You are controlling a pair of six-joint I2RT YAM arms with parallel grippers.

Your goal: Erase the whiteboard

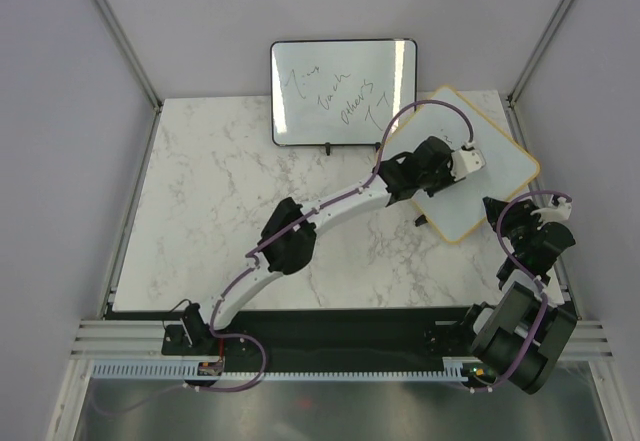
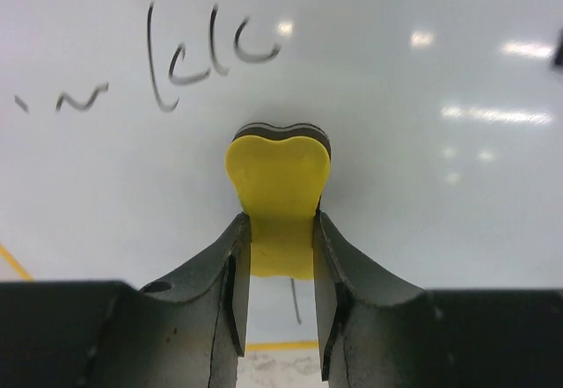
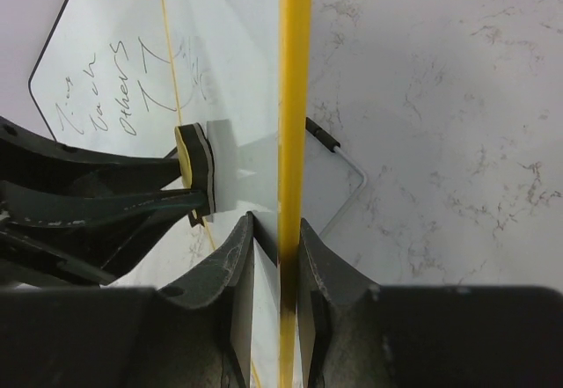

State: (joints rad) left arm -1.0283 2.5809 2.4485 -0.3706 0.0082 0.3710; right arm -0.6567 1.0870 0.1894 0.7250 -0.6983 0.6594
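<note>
A: Top cam?
B: High behind the arm bases, looking down on the whole table (image 1: 250, 161). Bases at frame bottom.
A: Wrists?
B: Left: pressed close to the whiteboard (image 2: 422, 186) face, eraser (image 2: 280, 181) dead centre. Right: close, sighting along the board's edge.
A: Overlap?
B: All three see that board. Right wrist also catches the eraser, left of centre.

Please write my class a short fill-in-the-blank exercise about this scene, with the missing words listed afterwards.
1. The left gripper presses a ___ eraser on the whiteboard.
2. The right gripper is clamped on the edge of the same ___.
3. The other board, at the back, has a ___ frame.
Missing words: yellow; whiteboard; black.
</note>
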